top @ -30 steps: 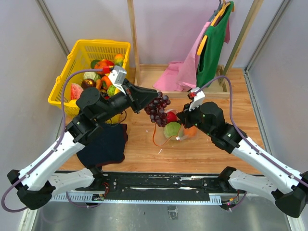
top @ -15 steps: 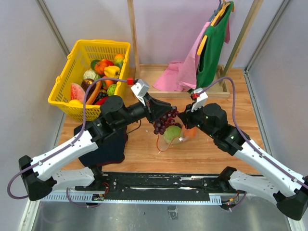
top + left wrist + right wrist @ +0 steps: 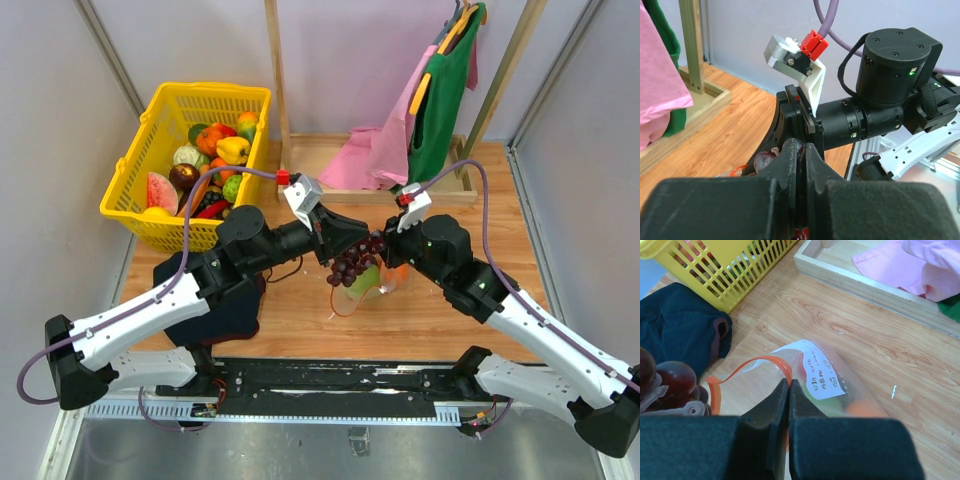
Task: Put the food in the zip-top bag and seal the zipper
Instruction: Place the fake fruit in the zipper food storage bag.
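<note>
Grapes (image 3: 352, 263) nearer bag (image 3: 823, 376), in L jaws

Left tool (image 3: 801, 152) clamped, right tool (image 3: 789, 387) clamped

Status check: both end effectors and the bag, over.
Left end effector shut on grapes, above zip-top bag mouth. Right end effector shut on zipper, holding mouth open. Cabbage inside. Nothing blocking.
</note>
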Controlling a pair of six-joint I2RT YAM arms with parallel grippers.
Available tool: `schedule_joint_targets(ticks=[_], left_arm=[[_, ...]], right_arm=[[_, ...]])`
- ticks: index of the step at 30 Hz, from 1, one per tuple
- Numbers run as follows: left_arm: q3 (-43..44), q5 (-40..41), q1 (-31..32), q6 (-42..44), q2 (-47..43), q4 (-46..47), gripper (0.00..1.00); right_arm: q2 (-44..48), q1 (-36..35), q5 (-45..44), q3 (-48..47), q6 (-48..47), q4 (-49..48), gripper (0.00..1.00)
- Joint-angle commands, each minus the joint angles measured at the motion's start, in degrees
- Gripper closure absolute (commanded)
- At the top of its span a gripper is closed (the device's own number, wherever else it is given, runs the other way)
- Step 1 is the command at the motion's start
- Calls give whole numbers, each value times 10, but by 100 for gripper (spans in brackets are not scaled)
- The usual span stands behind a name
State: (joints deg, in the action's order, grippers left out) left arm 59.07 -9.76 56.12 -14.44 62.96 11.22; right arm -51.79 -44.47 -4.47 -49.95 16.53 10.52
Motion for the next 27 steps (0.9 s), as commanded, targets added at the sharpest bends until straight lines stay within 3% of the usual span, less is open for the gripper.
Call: schedule_joint_targets(ticks=[1,17,27], left_arm=[[25,-9,7,17,-3,57,100],[-20,48,8,63,17,33,100],[-68,30,8,86,26,-30,100]], right_arm=[[1,18,-1,4,6,-24,99],[5,23,-3,9,4,-24,99],[13,26,-7,12,5,-24,99]])
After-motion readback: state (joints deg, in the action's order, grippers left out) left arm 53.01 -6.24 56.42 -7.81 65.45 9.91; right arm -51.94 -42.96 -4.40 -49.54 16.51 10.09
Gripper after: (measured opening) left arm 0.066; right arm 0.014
